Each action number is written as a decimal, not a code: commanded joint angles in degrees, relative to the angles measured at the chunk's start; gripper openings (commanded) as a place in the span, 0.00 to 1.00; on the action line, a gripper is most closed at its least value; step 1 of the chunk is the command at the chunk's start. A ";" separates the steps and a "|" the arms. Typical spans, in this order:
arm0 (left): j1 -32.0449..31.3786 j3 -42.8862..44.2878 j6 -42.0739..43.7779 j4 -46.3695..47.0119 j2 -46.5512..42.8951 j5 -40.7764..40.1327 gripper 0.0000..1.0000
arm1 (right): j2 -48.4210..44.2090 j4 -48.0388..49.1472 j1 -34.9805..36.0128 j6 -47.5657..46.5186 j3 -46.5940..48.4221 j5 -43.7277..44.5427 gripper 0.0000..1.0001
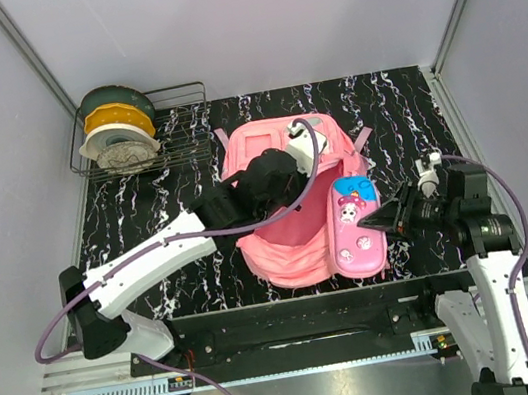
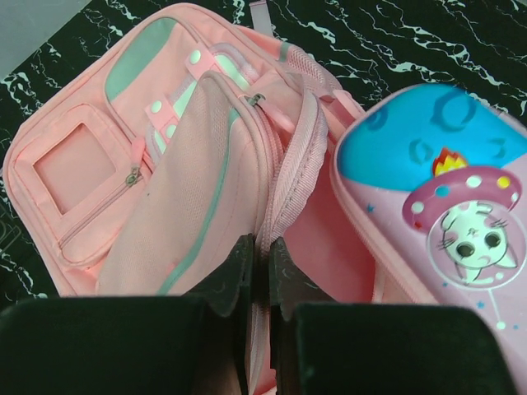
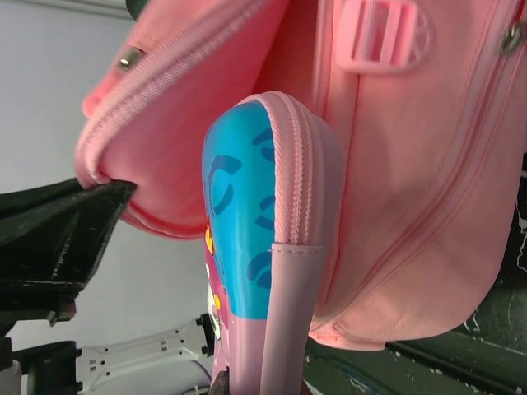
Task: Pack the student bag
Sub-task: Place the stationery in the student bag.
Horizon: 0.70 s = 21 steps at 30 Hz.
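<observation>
The pink student bag (image 1: 287, 244) lies flat in the middle of the black marbled table, its mint patch (image 2: 136, 70) facing up. My left gripper (image 1: 294, 180) is shut on the zip edge (image 2: 284, 185) of the bag's main opening and holds it lifted; its fingertips (image 2: 240, 262) pinch the tape. My right gripper (image 1: 387, 219) is shut on the pink-purple cartoon pencil case (image 1: 357, 225), which is held face up along the bag's right side. The case's blue end (image 3: 243, 206) is at the mouth of the opening, next to the bag's pink wall (image 3: 412, 189). My right fingers pinch the case's right edge.
A wire rack (image 1: 185, 119) with several plates and bowls stands at the back left corner. Grey walls close in the table on three sides. A metal rail (image 1: 298, 339) runs along the near edge between the arm bases.
</observation>
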 commanded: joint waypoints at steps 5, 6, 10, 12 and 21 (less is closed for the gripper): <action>0.03 6.01 -2.80 8.15 -0.45 1.39 0.00 | 3.66 10.82 5.65 5.13 -4.24 -0.95 0.00; -0.31 6.10 -2.88 8.23 -0.36 1.56 0.00 | 4.45 15.45 5.65 7.58 -4.95 -1.04 0.00; -1.11 6.45 -1.57 8.50 -0.01 4.54 0.00 | 11.38 19.37 11.88 8.75 -3.92 4.73 0.00; -1.63 6.89 -0.87 8.32 -0.01 5.08 0.00 | 12.28 22.32 13.72 12.75 -3.20 9.40 0.00; -2.60 7.77 -2.80 7.62 0.17 8.59 0.00 | 19.57 34.12 21.64 23.86 -3.65 28.30 0.00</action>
